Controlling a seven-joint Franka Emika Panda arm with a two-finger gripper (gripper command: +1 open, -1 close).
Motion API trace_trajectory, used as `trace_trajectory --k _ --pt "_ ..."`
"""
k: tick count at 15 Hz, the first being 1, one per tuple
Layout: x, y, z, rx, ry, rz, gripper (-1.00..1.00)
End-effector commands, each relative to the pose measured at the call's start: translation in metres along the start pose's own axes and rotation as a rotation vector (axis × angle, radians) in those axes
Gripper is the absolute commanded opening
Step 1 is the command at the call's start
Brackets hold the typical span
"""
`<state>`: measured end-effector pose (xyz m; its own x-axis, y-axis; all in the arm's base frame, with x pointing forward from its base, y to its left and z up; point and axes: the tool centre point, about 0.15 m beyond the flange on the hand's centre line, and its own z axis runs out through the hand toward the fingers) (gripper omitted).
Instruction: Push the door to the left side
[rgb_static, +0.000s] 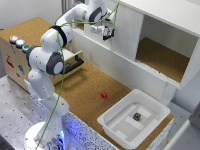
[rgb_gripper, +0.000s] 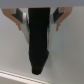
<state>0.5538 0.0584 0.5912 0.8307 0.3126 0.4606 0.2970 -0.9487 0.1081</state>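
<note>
The white Franka arm reaches from its base at the lower left of the exterior view up to the top centre, where its dark gripper (rgb_static: 107, 33) sits against the tall flat plain white sliding door (rgb_static: 124, 34) of the white cabinet (rgb_static: 165, 15). The door covers the cabinet's left half in that view; the right half stands open, showing a cork-lined shelf (rgb_static: 162, 57).

In the wrist view a black finger (rgb_gripper: 38, 37) lies close over the white door (rgb_gripper: 70, 50); the gripper (rgb_gripper: 38, 60) is part open.

On the cork worktop (rgb_static: 85, 90) lie a small red cube (rgb_static: 104, 95) and, at lower right, a white plastic bin (rgb_static: 112, 122) holding a small dark object (rgb_static: 136, 116). A light wooden drawer with a black handle (rgb_static: 75, 62) stands open, partly behind the arm.
</note>
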Motion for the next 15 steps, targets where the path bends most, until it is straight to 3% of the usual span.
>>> trace_trajectory --k 1,7,8,15 --pt "0.084 -0.044 0.030 -0.044 0.065 -0.109 -1.00" --pt "0.090 -0.065 0.029 -0.023 0.082 -0.149 -1.00" --pt "0.091 -0.067 0.029 -0.016 0.082 -0.148 1.00" --pt "0.098 -0.097 0.029 0.009 0.106 -0.195 1.00"
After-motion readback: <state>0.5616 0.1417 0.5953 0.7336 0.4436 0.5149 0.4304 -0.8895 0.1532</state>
